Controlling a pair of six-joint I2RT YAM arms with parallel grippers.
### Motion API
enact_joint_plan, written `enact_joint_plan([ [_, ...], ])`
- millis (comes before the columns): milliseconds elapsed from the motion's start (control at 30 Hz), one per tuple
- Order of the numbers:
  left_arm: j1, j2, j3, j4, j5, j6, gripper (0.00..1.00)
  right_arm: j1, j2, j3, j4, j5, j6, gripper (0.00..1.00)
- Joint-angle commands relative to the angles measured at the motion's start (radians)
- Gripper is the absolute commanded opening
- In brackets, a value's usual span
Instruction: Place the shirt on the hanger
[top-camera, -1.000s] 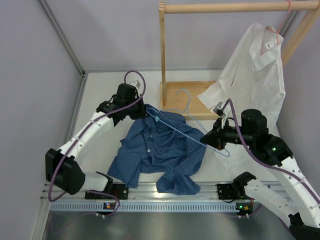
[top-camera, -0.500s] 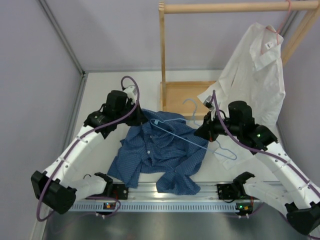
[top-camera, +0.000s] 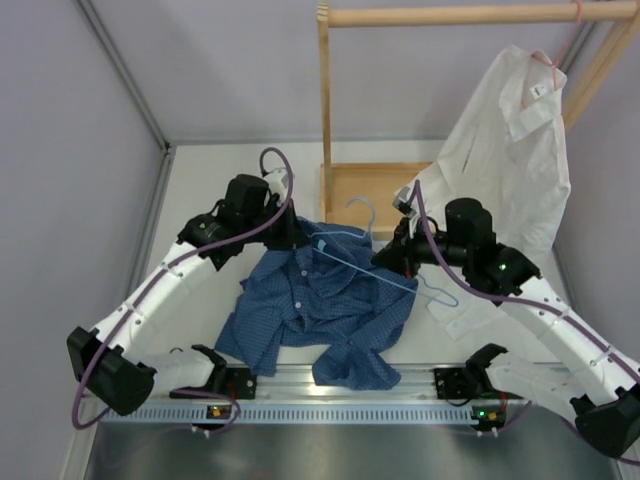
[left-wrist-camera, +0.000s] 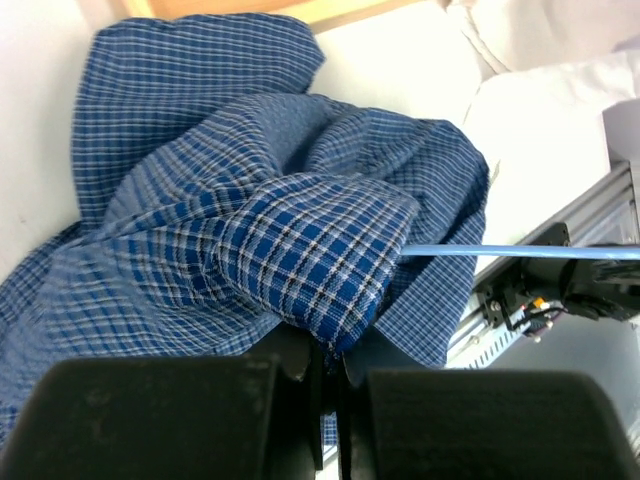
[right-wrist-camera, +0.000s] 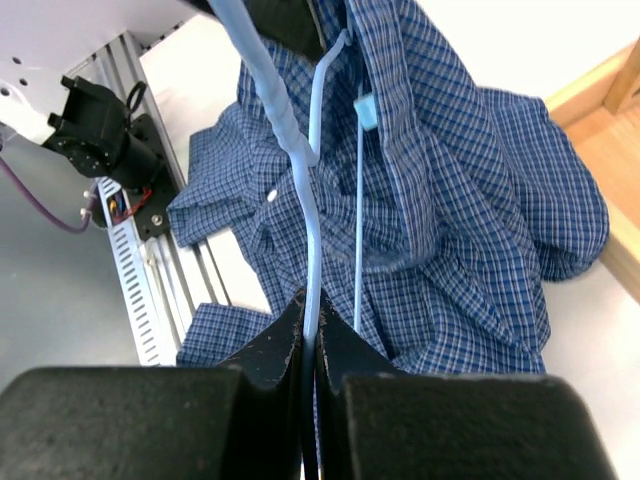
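Note:
The dark blue checked shirt (top-camera: 320, 310) lies crumpled on the table between the arms. My left gripper (top-camera: 290, 232) is shut on a fold at the shirt's far edge and holds it up; the left wrist view shows the fabric (left-wrist-camera: 260, 250) pinched in the gripper (left-wrist-camera: 333, 350). My right gripper (top-camera: 385, 258) is shut on the light blue wire hanger (top-camera: 400, 283), whose hook points to the far side. In the right wrist view the hanger wire (right-wrist-camera: 310, 230) runs from the gripper (right-wrist-camera: 310, 310) over the shirt (right-wrist-camera: 470, 200). The hanger's wire (left-wrist-camera: 520, 251) enters under the raised fold.
A wooden clothes rack (top-camera: 326, 100) with a wooden base (top-camera: 400, 185) stands at the back. A white shirt (top-camera: 510, 150) hangs from it on a pink hanger (top-camera: 555, 62) and drapes down to the table at the right. An aluminium rail (top-camera: 300, 385) runs along the near edge.
My right gripper has carried the hanger to the left, over the shirt and toward the left gripper. My left gripper dipped left, then moved back right with the shirt fold in it.

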Motion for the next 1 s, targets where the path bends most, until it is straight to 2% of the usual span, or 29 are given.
enact_joint_plan([
  [0,-0.062,-0.023,0.044,0.011,0.005,-0.023,0.0,0.029,-0.003,0.004,0.163,-0.02,-0.007,0.0],
  [67,-0.102,-0.012,0.05,0.008,-0.028,-0.036,0.0,0.037,-0.006,-0.006,0.22,-0.022,-0.01,0.0],
  [167,-0.222,0.023,0.096,-0.024,-0.126,-0.039,0.0,0.037,-0.018,-0.038,0.304,-0.086,-0.013,0.0],
  [200,-0.292,0.042,0.146,-0.044,-0.19,-0.036,0.0,0.037,-0.018,-0.043,0.335,-0.101,-0.022,0.0],
  [300,-0.403,0.05,0.269,-0.145,-0.333,-0.025,0.0,0.022,0.0,-0.025,0.292,-0.097,-0.051,0.0],
  [400,-0.472,0.034,0.341,-0.23,-0.364,0.004,0.0,0.013,0.028,-0.026,0.274,-0.138,-0.07,0.0],
  [500,-0.515,0.034,0.399,-0.294,-0.318,0.064,0.0,0.011,0.056,-0.006,0.242,-0.215,-0.119,0.0],
  [600,-0.524,0.027,0.447,-0.385,-0.396,0.099,0.0,0.011,0.036,0.004,0.24,-0.302,-0.147,0.0],
  [667,-0.524,0.01,0.502,-0.455,-0.534,0.113,0.01,0.009,0.01,0.024,0.202,-0.33,-0.205,0.0],
  [733,-0.523,0.004,0.559,-0.489,-0.704,0.128,0.08,0.009,-0.002,0.046,0.122,-0.35,-0.264,0.0],
  [767,-0.523,-0.001,0.57,-0.5,-0.737,0.138,0.09,0.009,-0.01,0.058,0.104,-0.364,-0.278,0.0],
  [833,-0.523,-0.003,0.584,-0.497,-0.725,0.18,0.05,0.009,-0.013,0.061,0.096,-0.428,-0.291,0.0],
  [867,-0.524,0.0,0.587,-0.491,-0.624,0.2,0.0,0.011,-0.013,0.058,0.117,-0.454,-0.288,0.0],
  [967,-0.524,0.002,0.542,-0.439,-0.436,0.246,0.0,0.031,0.011,0.053,0.244,-0.497,-0.205,0.0],
])
